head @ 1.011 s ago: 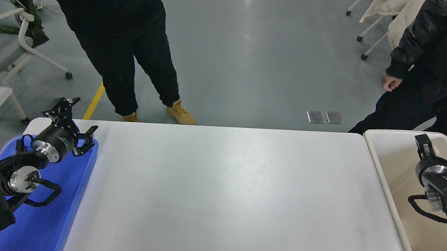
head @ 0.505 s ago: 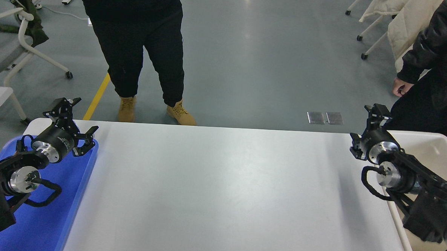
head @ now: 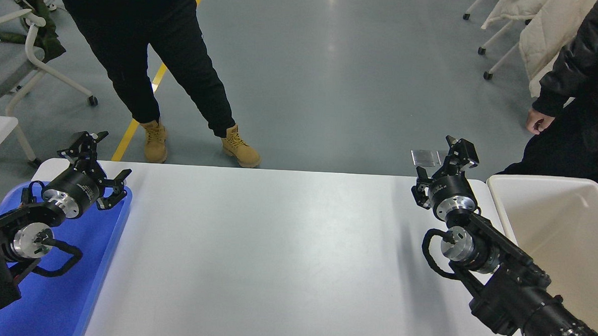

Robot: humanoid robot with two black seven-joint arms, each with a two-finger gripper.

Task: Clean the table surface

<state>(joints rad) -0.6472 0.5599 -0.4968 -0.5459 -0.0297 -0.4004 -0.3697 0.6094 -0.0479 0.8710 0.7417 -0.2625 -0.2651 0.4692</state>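
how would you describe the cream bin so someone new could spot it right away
Start at the wide white table surface filling the middle of the view, then follow it to its right end. The cream bin sits flush against that end, beside the right gripper. Unlike the flat blue tray at the left end, it is deep-walled, pale and empty.

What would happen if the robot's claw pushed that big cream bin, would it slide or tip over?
The cream bin would probably slide: it looks like light plastic, and nothing shows inside. Tipping seems unlikely, since it is wide and low. Its thin walls might flex a little.
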